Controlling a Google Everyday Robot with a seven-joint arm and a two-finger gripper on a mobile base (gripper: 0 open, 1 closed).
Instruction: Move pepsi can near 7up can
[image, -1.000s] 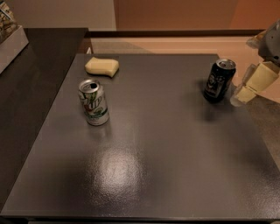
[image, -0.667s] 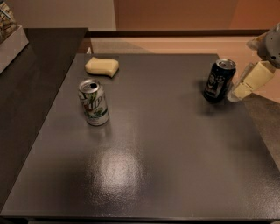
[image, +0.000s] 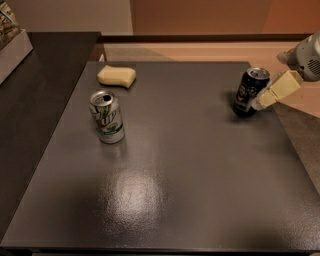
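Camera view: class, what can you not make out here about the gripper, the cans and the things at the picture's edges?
1. Gripper, camera view, beside the pepsi can at the right: the frame's right edge cuts off its arm, and contact with the can is unclear.
2. Pepsi can's logo, camera view: too blurred to read.
3. Box, camera view, top left: cut off by the left edge.

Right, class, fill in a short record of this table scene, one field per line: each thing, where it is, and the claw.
pepsi can: upright, far right of table
7up can: upright, left side, well apart from pepsi can
sponge: yellow, far left, behind 7up can
claw: at table's right edge, close beside pepsi can's right side
table: dark, glossy
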